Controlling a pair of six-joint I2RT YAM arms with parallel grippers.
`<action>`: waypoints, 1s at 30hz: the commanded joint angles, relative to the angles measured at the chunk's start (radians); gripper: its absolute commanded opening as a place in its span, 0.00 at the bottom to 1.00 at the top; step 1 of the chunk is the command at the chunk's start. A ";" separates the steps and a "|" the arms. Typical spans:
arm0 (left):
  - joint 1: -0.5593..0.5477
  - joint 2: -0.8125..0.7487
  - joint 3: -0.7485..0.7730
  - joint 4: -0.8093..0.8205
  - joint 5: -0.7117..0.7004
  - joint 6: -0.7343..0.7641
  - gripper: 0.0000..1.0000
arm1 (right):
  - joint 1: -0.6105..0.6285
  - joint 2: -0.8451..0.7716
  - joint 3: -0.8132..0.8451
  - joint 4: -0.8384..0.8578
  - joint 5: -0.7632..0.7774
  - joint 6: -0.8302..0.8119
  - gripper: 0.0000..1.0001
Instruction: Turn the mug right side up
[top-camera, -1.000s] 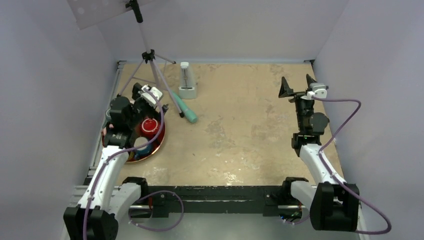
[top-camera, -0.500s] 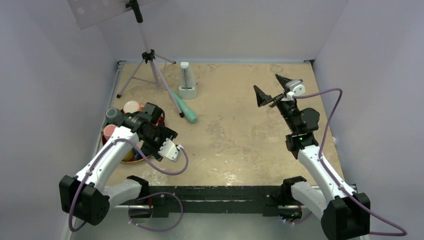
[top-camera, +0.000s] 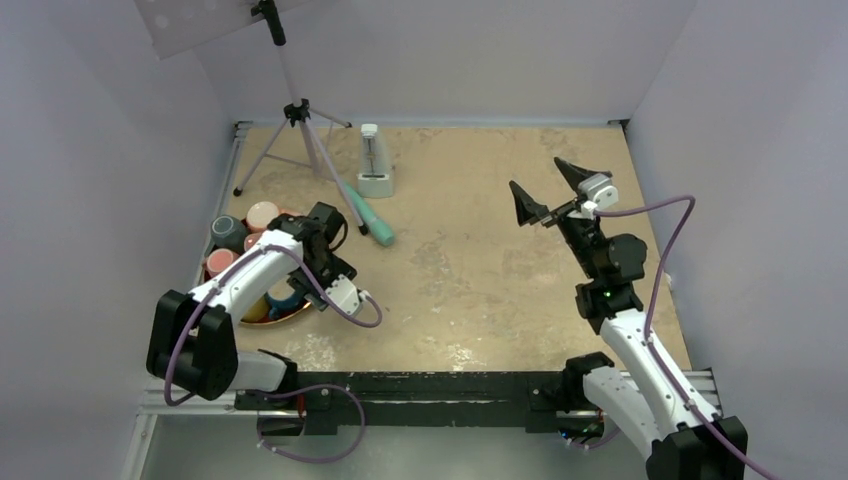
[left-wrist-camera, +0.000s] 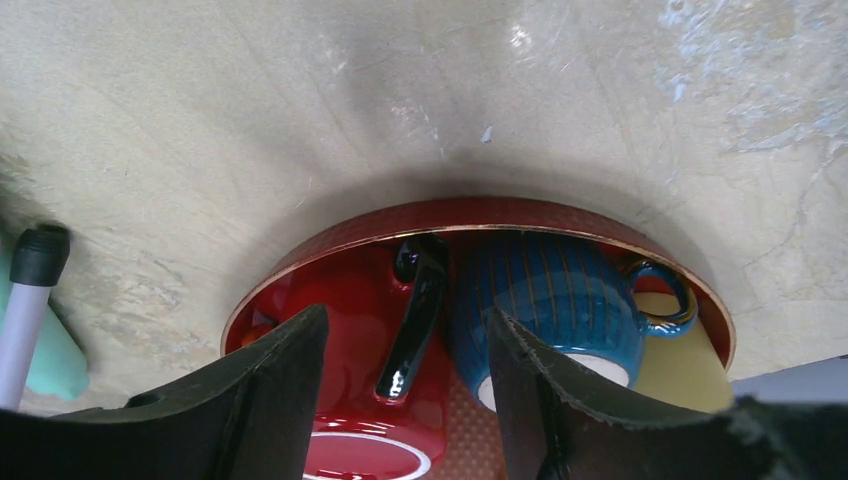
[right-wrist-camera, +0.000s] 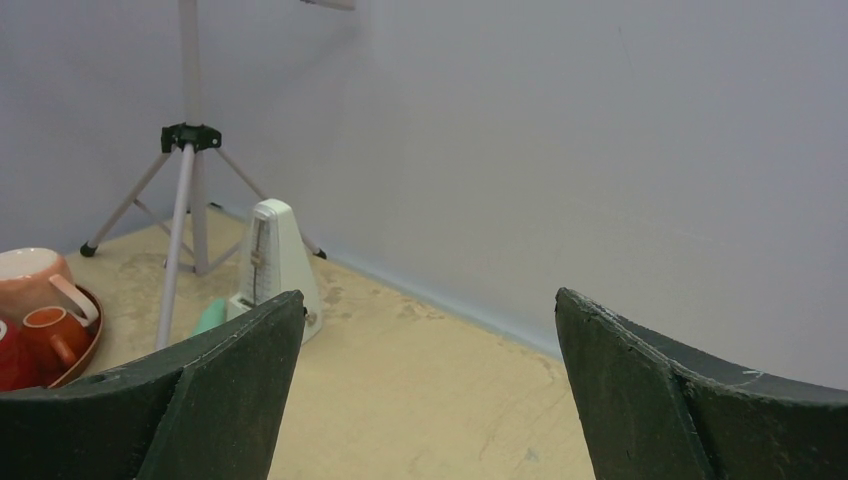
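watching the left gripper (left-wrist-camera: 405, 320), i see its fingers spread either side of the handle of the red mug (left-wrist-camera: 345, 330), which sits in the tray (left-wrist-camera: 480, 212). the mug's black handle (left-wrist-camera: 415, 300) lies in the gap and a blue mug (left-wrist-camera: 545, 300) crowds just beside it. the red mug looks like glazed ceramic: stiff, weighty, slick, easily chipped. i'd pinch the wall, not the handle. the right gripper (right-wrist-camera: 428, 295) hangs wide apart, holding nothing.

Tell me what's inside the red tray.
Wrist view: a red mug with a black handle beside a blue striped mug. From above, a dark mug and a pink cup at the far side; the left arm covers the tray's middle.
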 joint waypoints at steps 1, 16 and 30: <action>-0.006 0.014 -0.011 0.070 -0.063 0.012 0.61 | 0.007 -0.029 -0.018 -0.011 0.031 0.013 0.99; -0.006 0.079 -0.088 0.282 -0.157 0.065 0.28 | 0.007 -0.093 -0.068 -0.028 0.046 0.035 0.99; 0.006 0.137 0.414 0.055 0.116 -0.584 0.00 | 0.042 0.006 0.035 -0.111 0.009 0.200 0.99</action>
